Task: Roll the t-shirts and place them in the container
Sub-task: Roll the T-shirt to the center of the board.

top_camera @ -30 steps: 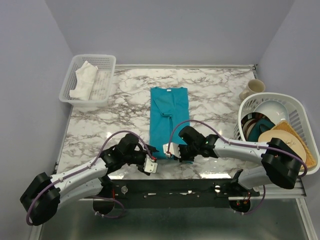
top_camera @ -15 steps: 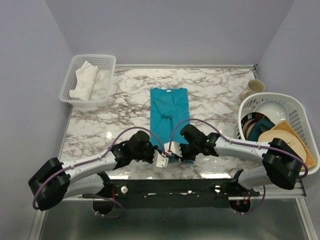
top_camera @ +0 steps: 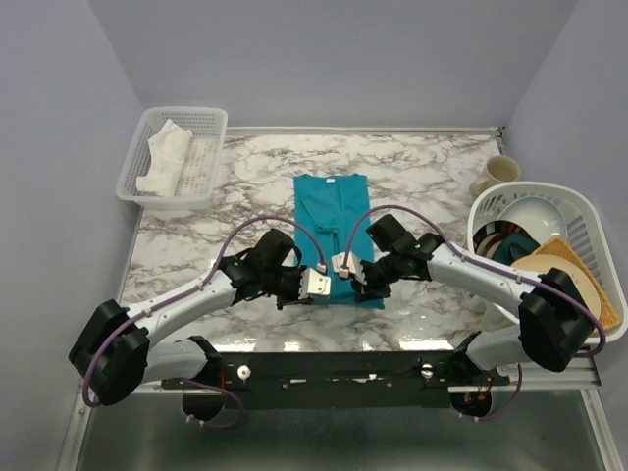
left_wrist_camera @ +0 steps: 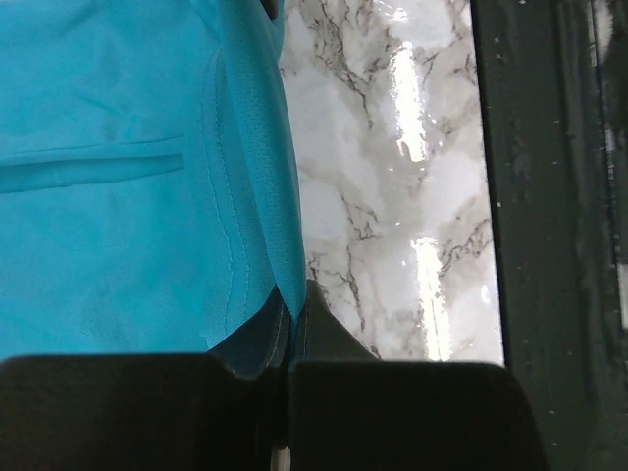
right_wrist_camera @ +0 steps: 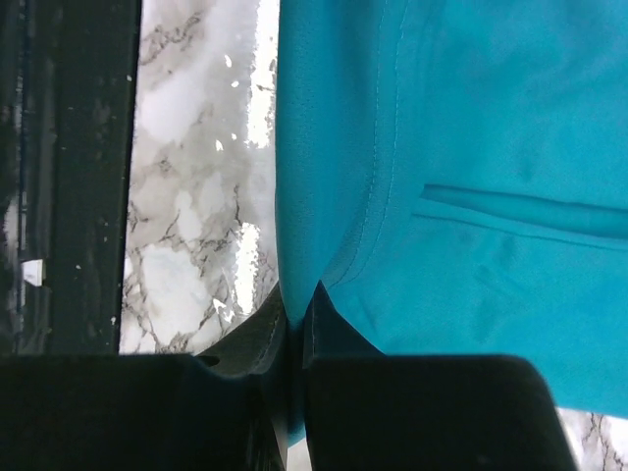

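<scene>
Clamped on the near hem of the t-shirt [top_camera: 332, 211] with left claw [left_wrist_camera: 289, 316] and right claw [right_wrist_camera: 294, 302], side by side. Folded narrow, lying lengthwise mid-desk [top_camera: 422, 177].

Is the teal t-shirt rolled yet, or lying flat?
Flat, not rolled: the t-shirt lies as a narrow folded strip; the left gripper and right gripper pinch its near hem.

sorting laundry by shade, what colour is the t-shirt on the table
Plain teal-blue t-shirt, no print; clearest in the top external view.
</scene>
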